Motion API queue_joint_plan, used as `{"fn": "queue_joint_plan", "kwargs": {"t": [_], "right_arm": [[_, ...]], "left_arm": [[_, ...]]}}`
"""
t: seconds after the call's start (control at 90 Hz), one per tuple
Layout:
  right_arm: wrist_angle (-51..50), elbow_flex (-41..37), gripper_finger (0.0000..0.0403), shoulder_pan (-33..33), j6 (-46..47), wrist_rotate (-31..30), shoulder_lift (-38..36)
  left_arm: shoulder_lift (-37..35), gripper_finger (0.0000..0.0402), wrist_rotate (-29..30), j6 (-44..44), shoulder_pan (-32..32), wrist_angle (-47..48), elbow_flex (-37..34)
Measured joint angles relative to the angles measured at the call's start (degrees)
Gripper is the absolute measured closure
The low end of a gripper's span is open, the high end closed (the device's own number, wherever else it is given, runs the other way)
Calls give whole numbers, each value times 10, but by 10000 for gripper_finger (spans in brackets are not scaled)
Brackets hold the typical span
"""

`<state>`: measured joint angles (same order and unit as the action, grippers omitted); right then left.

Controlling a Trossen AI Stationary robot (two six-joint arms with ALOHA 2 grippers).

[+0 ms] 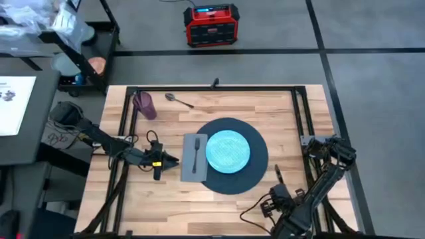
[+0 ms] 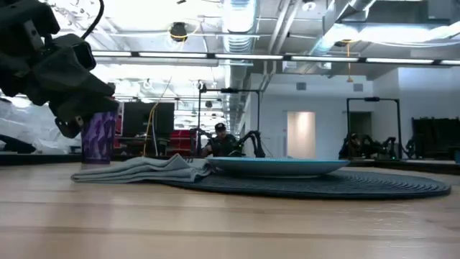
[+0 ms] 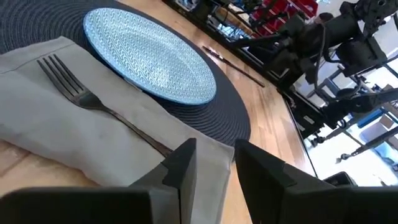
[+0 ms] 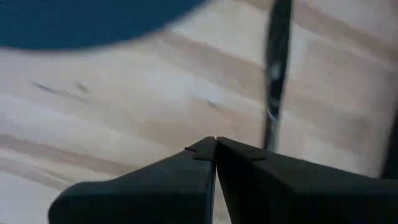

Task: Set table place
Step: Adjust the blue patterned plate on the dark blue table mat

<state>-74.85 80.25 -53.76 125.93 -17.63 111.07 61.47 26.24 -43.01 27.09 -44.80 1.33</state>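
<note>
The place (image 1: 260, 174), a large round dark mat, lies flat on the middle of the table (image 1: 172, 206). A light blue plate (image 1: 228, 151) rests on it, and a grey napkin (image 1: 187, 157) overlaps its edge on the left arm's side, with a fork (image 1: 196, 154) laid on the napkin. A purple cup (image 1: 145, 105) and a spoon (image 1: 178, 99) are seen near the far rail. A thin dark utensil, perhaps a knife (image 1: 279, 175), lies on the wood just beside the mat on the right arm's side; the view is too poor to be sure.

The left gripper (image 1: 174, 160) hangs just beside the napkin, with its fingers (image 3: 184, 163) parted by a narrow gap and nothing held between them. The right gripper (image 4: 215, 147) is low over the bare wood near the utensil, its fingers pressed together and empty.

The mat looks woven, thin, light and flexible, so it would probably bend if lifted by one edge, and with the plate on it, it should not be pulled. The thin utensil is judged stiff, smooth and slippery; it is best taken across the middle of its handle.
</note>
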Motion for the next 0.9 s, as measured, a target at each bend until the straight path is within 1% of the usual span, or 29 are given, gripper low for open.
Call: {"fn": "queue_joint_plan", "kwargs": {"t": [0.067, 0.167, 0.267, 0.333, 0.389, 0.467, 0.522, 0.589, 0.711, 0.778, 0.9], "right_arm": [[0, 0, 393, 11, 0, -34, 0], [0, 0, 375, 31, -6, -80, 0], [10, -7, 357, 56, -21, -112, -1], [25, -19, 348, 75, -41, -119, -1], [52, -30, 344, 91, -64, -127, -1], [88, -44, 342, 113, -103, -156, -1], [117, -55, 342, 129, -131, -177, -1], [132, -62, 342, 154, -167, -188, -1], [167, -76, 342, 209, -254, -195, -1], [215, -87, 342, 245, -332, -196, -1], [335, -107, 342, 321, -505, -189, -1]], "left_arm": [[0, 309, 0, 18, 0, -22, 0], [0, 309, -4, 75, -3, -54, 14], [0, 309, -6, 116, -23, -41, 44], [0, 309, -10, 121, -46, 17, 72], [0, 309, -29, 121, -73, 88, 101], [0, 309, -47, 121, -106, 189, 147], [0, 309, -50, 126, -128, 258, 180], [0, 309, -50, 145, -153, 321, 215], [0, 309, -43, 170, -200, 381, 261], [0, 309, -35, 173, -227, 396, 268], [0, 309, -30, 162, -275, 417, 264]]}}
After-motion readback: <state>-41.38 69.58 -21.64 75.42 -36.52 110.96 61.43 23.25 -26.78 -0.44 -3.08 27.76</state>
